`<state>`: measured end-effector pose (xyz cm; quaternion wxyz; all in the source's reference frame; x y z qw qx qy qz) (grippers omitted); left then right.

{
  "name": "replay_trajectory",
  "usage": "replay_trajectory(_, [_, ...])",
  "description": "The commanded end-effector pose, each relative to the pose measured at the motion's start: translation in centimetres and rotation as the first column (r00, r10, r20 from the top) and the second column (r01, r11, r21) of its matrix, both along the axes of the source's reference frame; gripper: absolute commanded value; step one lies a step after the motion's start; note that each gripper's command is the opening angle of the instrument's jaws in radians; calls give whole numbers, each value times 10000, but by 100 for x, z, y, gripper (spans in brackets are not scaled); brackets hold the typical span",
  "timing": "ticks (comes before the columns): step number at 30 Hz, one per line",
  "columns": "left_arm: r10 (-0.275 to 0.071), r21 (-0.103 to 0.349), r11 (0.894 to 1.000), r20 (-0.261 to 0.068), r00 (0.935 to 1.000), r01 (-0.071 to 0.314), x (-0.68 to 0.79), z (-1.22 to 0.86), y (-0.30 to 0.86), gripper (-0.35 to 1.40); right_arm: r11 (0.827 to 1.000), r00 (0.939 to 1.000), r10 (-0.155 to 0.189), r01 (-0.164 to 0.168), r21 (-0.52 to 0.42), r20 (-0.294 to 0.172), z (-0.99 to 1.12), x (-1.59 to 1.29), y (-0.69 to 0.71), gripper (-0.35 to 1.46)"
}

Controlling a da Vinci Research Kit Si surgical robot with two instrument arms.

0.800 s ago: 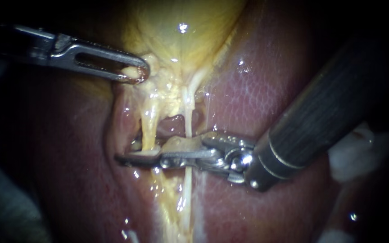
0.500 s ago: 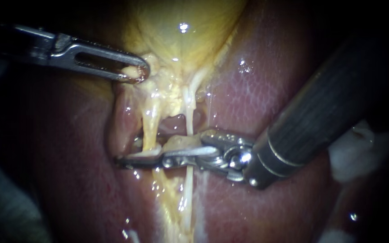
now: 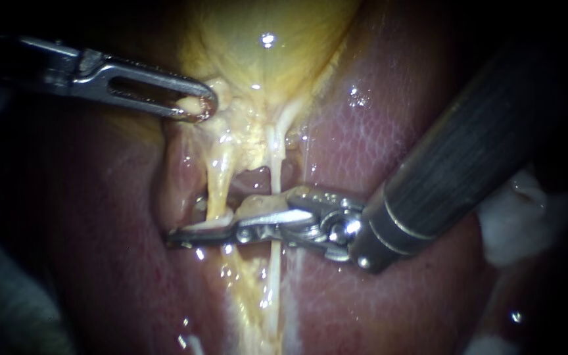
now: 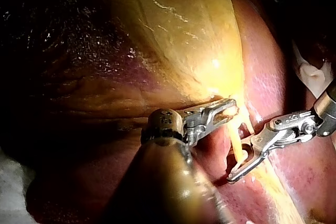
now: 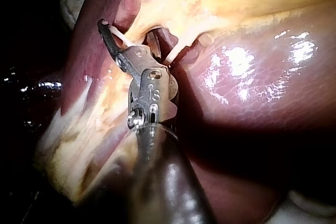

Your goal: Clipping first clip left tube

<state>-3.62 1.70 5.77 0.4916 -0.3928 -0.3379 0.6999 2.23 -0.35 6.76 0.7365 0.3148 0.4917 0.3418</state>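
1. Just below centre, toward 7 o'clock, the right instrument (image 3: pixel 195 231) pincer apparently grips the left tube (image 3: pixel 217 187); squeeze fully, square across it.
2. At 11 o'clock, the left instrument (image 3: pixel 197 105) pincer grips gallbladder (image 3: pixel 264 59) tissue; hold traction steady.

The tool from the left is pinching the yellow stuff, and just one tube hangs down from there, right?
Nearly. The left instrument does pinch the yellow tissue under the gallbladder, but two tubes run down from there, not one: the yellowish left tube and the thinner, white right tube. The endoscope view shows both.
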Motion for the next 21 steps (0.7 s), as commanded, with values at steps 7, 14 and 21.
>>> replay_trajectory(7, [4, -2, 10000, 4, 10000, -4, 1, 0, 0, -35, 9999, 9999, -105, 106, 105, -89, -12, -9, 11, 50])
replay_trajectory(14, [10, -1, 10000, 8, 10000, -10, 2, -1, 0, -35, 9973, 9967, -676, 688, 258, -450, -29, -24, 25, 49])
replay_trajectory(21, [13, 0, 10000, 10, 10000, -13, 3, -1, 0, -35, 9894, 9890, -1416, 1427, 258, -422, -31, -42, 24, 48])
